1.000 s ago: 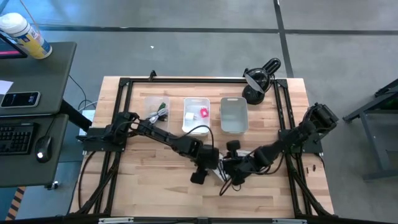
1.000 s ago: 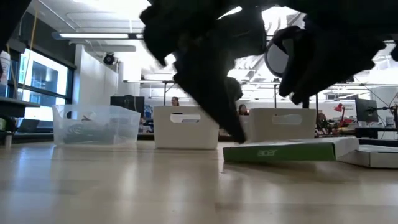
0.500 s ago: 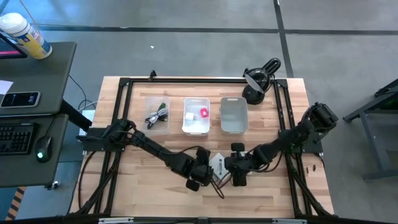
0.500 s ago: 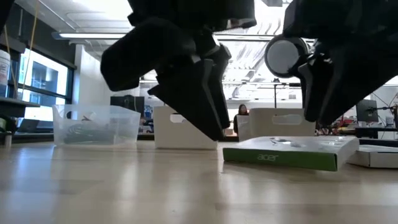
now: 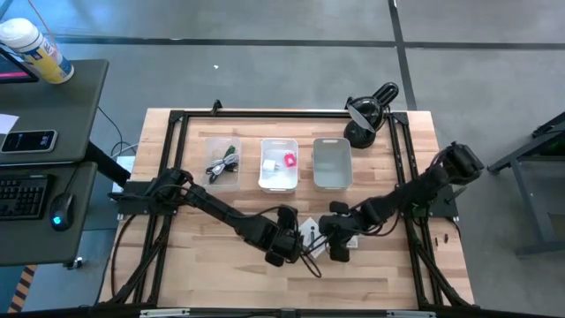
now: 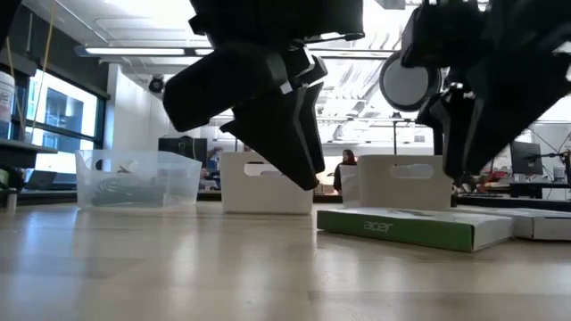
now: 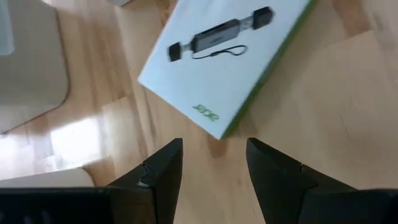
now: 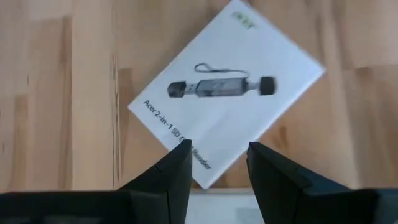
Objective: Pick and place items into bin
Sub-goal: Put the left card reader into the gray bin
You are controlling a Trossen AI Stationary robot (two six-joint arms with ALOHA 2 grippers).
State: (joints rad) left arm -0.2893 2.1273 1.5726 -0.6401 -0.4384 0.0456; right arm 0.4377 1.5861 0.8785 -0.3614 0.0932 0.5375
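Wooden table [image 5: 212, 256], white packet [image 7: 224, 59] flat between both empty, parted fingers [image 7: 163, 171], second packet [image 6: 540, 221] edge-cropped.

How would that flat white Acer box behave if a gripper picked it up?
The Acer box looks like thin, stiff cardboard, so probably light. Lying flat on the table, it should slide rather than roll. Its smooth printed face may be slippery.

Brand on box edge: "acer" is printed in pale letters on the green side of the flat box [image 6: 412, 228] lying on the table [image 6: 178, 267].
Brand on box face: the same "acer" mark is seen near a corner of the white box face [image 7: 224, 59].
Product line: "Acer 2-in-1 SD C…" is printed along one edge of the white box face [image 8: 227, 93]; the rest is hidden.
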